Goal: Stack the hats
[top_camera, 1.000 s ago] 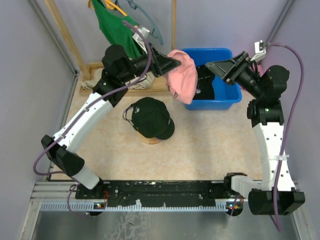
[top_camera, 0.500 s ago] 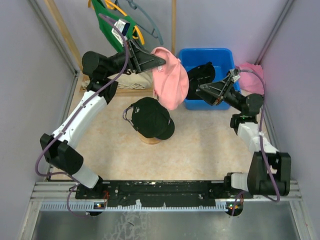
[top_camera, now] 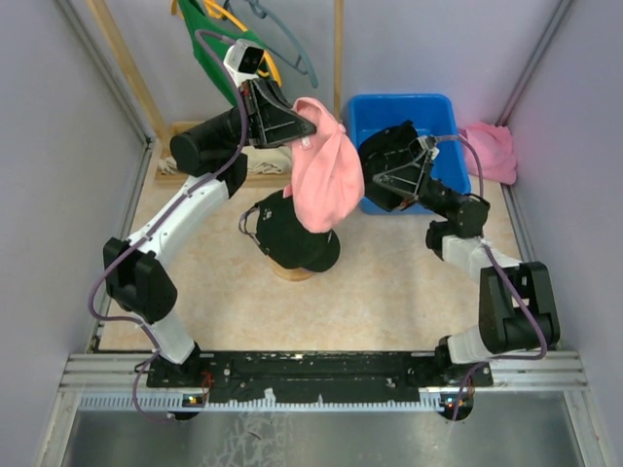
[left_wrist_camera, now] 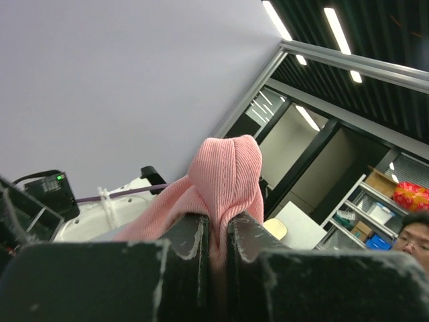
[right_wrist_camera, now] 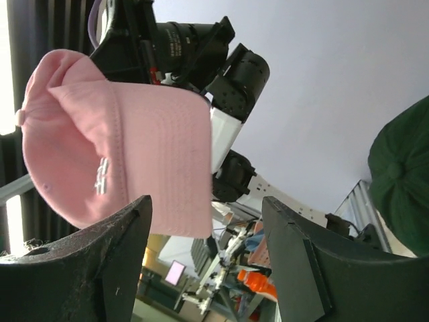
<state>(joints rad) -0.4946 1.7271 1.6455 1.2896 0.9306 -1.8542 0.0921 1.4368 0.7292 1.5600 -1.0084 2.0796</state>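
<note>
While the left gripper [left_wrist_camera: 216, 227] pinches the soft ribbed pink cap [top_camera: 326, 180], the right gripper [right_wrist_camera: 206, 209] gapes empty over the rectangular blue bin [top_camera: 428, 105], its contents hidden.

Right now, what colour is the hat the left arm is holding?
The hat is pink, with a small pale mark; clearest in the right wrist view.

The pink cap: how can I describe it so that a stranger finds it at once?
Find the blue bin at the far side of the table. Just left of it, the left gripper holds the pink cap in the air above a black cap on a stand. It is the only pink thing with a brim; the pink cloth right of the bin is brighter and brimless.
</note>
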